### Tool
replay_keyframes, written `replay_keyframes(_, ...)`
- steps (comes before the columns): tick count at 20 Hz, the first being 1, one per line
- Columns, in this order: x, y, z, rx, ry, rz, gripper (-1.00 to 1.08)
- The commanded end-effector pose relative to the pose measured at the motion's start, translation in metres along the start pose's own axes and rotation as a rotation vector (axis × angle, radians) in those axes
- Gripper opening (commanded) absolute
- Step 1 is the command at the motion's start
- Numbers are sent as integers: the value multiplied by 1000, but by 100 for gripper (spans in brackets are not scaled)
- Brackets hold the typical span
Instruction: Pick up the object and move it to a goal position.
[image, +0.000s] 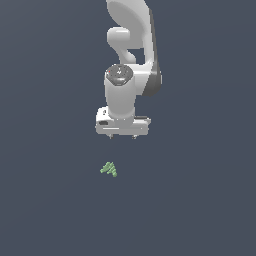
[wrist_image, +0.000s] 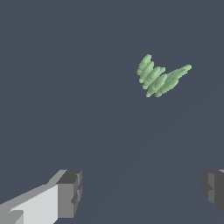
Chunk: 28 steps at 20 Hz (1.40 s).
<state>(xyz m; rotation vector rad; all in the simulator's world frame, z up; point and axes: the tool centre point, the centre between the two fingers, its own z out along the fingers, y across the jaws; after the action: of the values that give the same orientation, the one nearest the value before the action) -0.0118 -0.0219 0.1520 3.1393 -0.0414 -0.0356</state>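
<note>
The gripper (wrist_image: 140, 192) has its jaws spread wide, with nothing between them; in the wrist view the two grey fingertips (wrist_image: 70, 192) stand far apart with bare floor in the gap. In the exterior view the gripper (image: 122, 136) hangs from the white arm (image: 131, 60) above the dark grey floor (image: 200, 200), pointing straight down.

The object (image: 109, 169) lies on the floor nearer the camera than the gripper and slightly toward the exterior view's left, well apart from the fingers. It is a small pale-green ridged V (wrist_image: 158, 78). In the exterior view its apex points away from the camera, toward the arm, and its two prongs spread toward the near side; the right prong reaches a little further.

Nothing else stands on the floor around the object, and open room surrounds it on every side. No floor edge shows in either view.
</note>
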Motion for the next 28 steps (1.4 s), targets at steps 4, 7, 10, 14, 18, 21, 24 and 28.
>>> replay_keyframes(4,0,-5,-2,-1,0,-16,100)
replay_keyframes(7,-1,-18,-7,-3,-1,-55,100)
replay_keyframes(10,-2,-26,-10,-5,-2,-75,100)
replay_keyframes(14,-2,-26,-10,-5,-2,-74,100)
replay_keyframes(18,0,-25,-9,-5,-2,-92,100)
replay_keyframes(21,2,-24,-8,-6,-2,-120,100)
replay_keyframes(24,6,-22,-6,-7,-2,-159,100)
replay_keyframes(28,12,-18,-3,-9,-2,-228,100)
